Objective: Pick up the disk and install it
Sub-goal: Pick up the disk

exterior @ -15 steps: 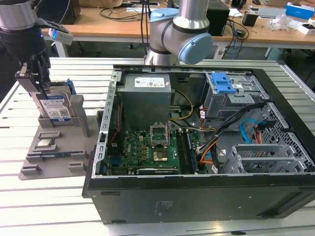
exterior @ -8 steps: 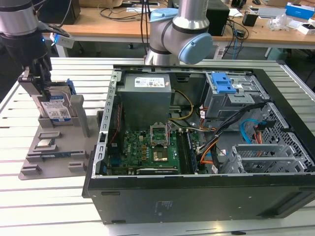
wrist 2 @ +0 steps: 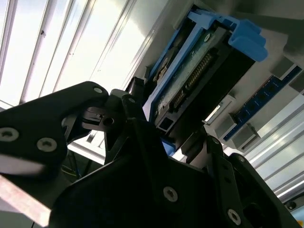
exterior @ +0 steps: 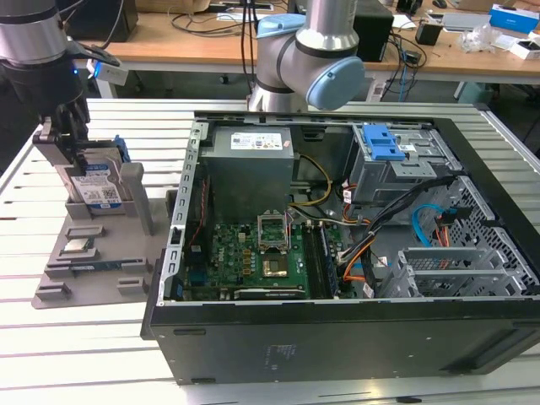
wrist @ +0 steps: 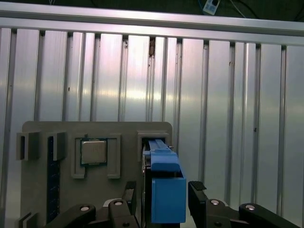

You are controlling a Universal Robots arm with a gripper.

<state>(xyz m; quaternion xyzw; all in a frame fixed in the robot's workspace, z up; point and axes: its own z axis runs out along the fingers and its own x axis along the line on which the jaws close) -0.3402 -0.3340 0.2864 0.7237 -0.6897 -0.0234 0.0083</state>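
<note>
The disk (exterior: 94,190) stands on edge in a slot of the grey fixture (exterior: 93,253) at the exterior view's left; its white-and-blue label and blue carrier bracket show. My gripper (exterior: 67,148) has come down over its top edge. In the first wrist view the black fingers (wrist: 197,190) stand apart from the disk on both sides. In the second wrist view the disk (wrist 2: 190,80) runs between them with its connector edge showing, and my gripper (wrist 2: 166,118) is open around the disk. The disk still sits in its slot.
The open computer case (exterior: 337,337) lies at the centre and right. Its grey drive cage (exterior: 396,181) with a blue latch (exterior: 381,142) is at the far right corner. A small silver chip (wrist: 93,152) rests in the fixture (wrist: 47,128). The arm's base (exterior: 295,51) stands behind the case.
</note>
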